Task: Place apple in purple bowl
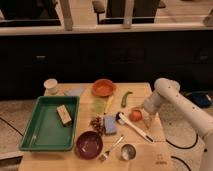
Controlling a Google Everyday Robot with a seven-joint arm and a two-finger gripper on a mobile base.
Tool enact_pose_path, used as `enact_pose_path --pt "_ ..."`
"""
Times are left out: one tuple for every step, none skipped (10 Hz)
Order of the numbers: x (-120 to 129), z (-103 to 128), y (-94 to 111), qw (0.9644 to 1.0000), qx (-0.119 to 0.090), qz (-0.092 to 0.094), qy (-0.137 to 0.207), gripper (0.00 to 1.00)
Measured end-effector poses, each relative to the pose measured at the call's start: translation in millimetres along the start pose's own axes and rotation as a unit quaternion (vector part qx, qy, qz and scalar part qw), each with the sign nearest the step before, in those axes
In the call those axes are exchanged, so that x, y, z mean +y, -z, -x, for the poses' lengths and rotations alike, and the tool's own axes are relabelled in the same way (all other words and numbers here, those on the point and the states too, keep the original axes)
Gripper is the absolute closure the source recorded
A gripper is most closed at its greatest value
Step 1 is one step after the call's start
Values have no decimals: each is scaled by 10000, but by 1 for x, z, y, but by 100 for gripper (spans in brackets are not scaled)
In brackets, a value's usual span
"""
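The apple point(135, 115), small and red-orange, sits on the wooden table point(160, 155) right of centre. My gripper point(144, 118) hangs down from the white arm point(167, 95) right at the apple's right side, low over the table, with its fingers open; the apple still rests on the table. The purple bowl point(89, 144) stands empty near the table's front edge, to the left of and nearer than the apple.
An orange bowl point(104, 87) and a green pepper point(126, 98) lie behind the apple. A white-handled brush point(136, 128), blue sponge point(110, 125) and grapes point(95, 122) lie between apple and purple bowl. A steel cup point(128, 151), fork point(111, 149), green tray point(29, 134) and white cup point(50, 85) are also here.
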Motion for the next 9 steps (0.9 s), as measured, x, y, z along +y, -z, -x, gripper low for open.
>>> enact_pose_path --pt "0 0 -1 10000 -29 -1 2 20" --pt "0 0 -1 10000 -45 -1 4 20" --pt "0 1 -1 10000 -77 2 14 20" --pt "0 1 -1 9999 -114 3 21 20" --pt "0 1 -2 9999 -136 5 24 20" --pt "0 2 -2 9998 -175 9 32 20" --pt "0 2 -3 9998 -197 8 36 20" --pt "1 2 -3 9998 -219 12 40 20" --pt "0 2 -3 9997 -256 13 51 20"
